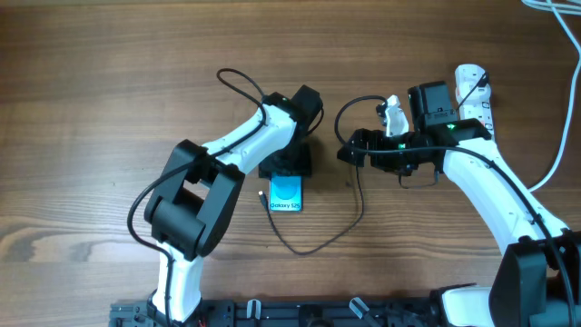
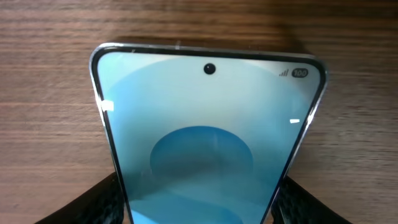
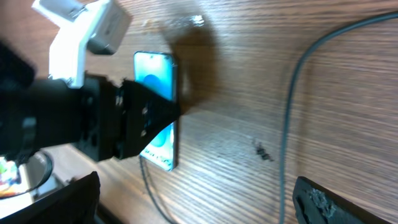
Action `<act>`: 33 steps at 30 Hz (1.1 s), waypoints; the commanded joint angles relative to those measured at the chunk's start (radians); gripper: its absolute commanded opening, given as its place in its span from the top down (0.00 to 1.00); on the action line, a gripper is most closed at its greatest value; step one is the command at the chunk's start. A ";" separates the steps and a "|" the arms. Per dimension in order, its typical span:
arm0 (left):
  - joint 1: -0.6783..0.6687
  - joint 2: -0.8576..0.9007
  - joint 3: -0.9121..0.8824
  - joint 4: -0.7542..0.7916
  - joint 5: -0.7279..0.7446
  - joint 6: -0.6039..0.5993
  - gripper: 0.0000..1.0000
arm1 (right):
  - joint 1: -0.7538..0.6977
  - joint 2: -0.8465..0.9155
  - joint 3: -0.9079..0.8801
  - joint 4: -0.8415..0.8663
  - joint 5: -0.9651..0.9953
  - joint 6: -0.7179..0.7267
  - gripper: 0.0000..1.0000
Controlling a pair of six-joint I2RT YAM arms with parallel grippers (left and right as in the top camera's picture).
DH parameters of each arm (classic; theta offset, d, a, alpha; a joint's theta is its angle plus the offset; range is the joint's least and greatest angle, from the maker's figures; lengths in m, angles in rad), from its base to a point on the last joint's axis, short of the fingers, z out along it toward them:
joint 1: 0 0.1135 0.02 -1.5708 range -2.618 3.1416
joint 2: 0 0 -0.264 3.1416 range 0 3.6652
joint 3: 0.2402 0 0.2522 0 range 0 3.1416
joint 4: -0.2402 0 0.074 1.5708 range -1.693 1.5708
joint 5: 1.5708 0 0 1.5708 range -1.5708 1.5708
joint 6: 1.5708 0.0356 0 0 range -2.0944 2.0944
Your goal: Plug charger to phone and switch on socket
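Two fingers [image 2: 93, 202] of left gripper [image 2: 198, 208] flank phone [image 2: 205, 124] edges, grip unclear; right gripper [image 3: 196, 198] spread wide.

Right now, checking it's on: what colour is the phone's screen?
Cyan-teal; the phone shows best from the left wrist.

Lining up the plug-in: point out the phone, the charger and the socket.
phone [image 1: 285, 193], overhead view, middle of its screen.
charger [image 1: 300, 252], overhead view, cable's loop below the phone.
socket [image 1: 467, 76], overhead view, its white top end.
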 commanded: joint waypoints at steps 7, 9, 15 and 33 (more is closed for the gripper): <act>0.200 0.024 0.273 -0.161 0.393 0.121 0.36 | 0.078 -0.012 0.012 0.005 -0.132 -0.022 0.00; 0.245 0.024 0.272 -0.161 0.610 0.218 0.36 | 0.124 -0.010 0.011 0.028 -0.148 0.029 0.00; 0.219 0.024 0.272 -0.157 0.686 0.280 0.34 | 0.272 0.025 0.011 0.232 -0.045 0.192 0.00; 0.216 0.019 0.273 -0.150 0.678 0.348 0.23 | 0.264 0.072 0.012 0.287 -0.011 0.205 0.96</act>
